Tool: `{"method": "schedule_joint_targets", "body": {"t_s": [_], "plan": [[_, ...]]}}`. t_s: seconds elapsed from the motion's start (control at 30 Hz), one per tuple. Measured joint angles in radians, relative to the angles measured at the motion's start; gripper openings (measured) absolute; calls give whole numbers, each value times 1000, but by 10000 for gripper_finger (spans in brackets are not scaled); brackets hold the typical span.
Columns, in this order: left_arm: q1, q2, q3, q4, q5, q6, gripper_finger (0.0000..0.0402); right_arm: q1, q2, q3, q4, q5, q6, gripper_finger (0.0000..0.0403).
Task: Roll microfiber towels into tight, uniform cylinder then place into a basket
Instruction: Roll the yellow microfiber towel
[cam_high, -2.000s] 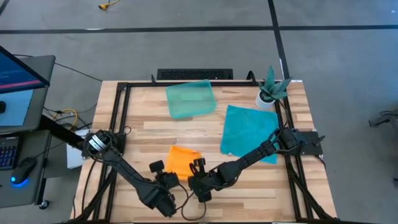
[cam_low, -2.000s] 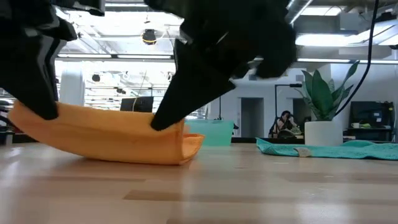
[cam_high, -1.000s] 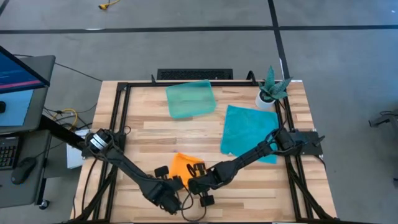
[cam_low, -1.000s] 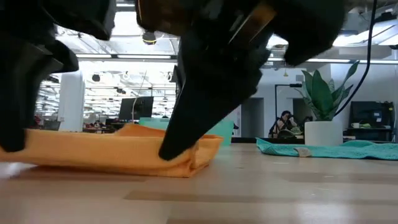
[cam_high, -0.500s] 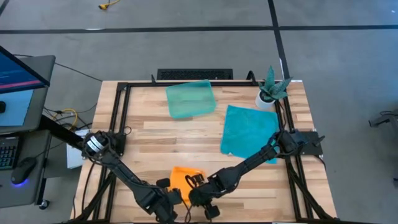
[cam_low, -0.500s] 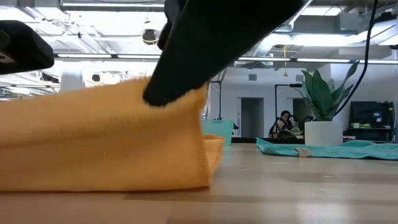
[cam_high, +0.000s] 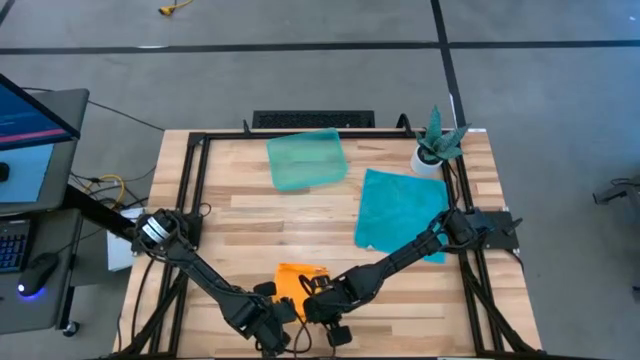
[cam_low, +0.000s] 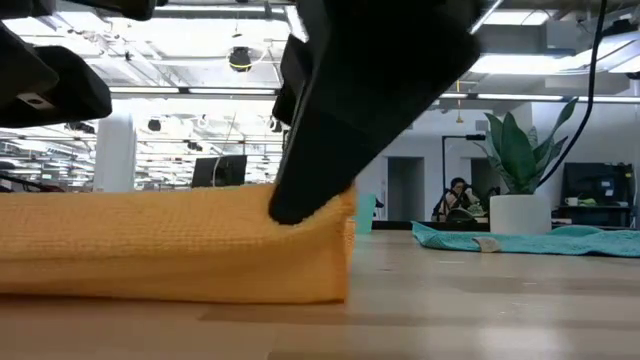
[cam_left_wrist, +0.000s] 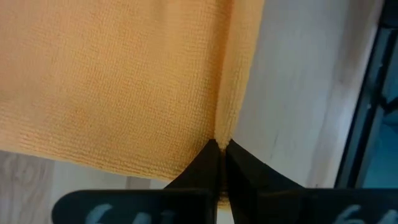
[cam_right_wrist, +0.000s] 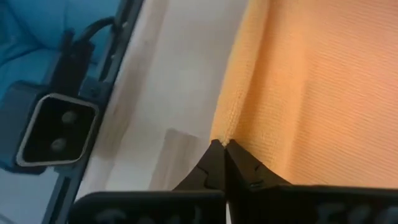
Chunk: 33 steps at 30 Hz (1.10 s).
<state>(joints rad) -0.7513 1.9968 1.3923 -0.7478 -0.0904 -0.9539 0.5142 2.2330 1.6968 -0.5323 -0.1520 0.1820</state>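
Nearest the front edge of the surface (cam_high: 230, 205) lay the orange towel (cam_high: 296, 279), already doubled over into a thick flat band, and both arms were bent down onto its near side. The left gripper (cam_left_wrist: 220, 149) had its fingers pinched tight on one corner of the orange towel's edge; the right gripper (cam_right_wrist: 219, 148) had its fingers pinched just as tight on the other corner. In the low view the cloth's near edge was held up off the wood with a square end, a fold and not yet a roll.

The step in hand appeared to be the first turn of the orange towel, with both corners held ready. The next move would call for the two grippers to carry the held edge over together, level and at the same pace, so the cylinder starts tight and does not go cone-shaped; uneven travel would likely skew it.

Beyond the orange towel and toward the right arm's side, the blue towel (cam_high: 400, 212) lay spread flat and untouched, well apart. Farther back from the orange towel sat the basket (cam_high: 306, 160), with nothing in it that could be seen. At the far corner beyond the blue towel stood a potted plant (cam_high: 434, 146). In the room behind, a person (cam_low: 458, 198) was faintly visible.
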Motion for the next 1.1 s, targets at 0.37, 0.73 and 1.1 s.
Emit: {"method": "schedule_joint_targets", "body": {"t_s": [0.37,0.73,1.1], "plan": [[-25,-3,3,17,21,-19,7,23,0,28,14,-61,15,5],[18,-3,-3,7,55,34,7,19,12,12,26,-109,61,6],[59,-1,-43,16,77,22,7,-19,13,-89,120,-135,158,9]]}}
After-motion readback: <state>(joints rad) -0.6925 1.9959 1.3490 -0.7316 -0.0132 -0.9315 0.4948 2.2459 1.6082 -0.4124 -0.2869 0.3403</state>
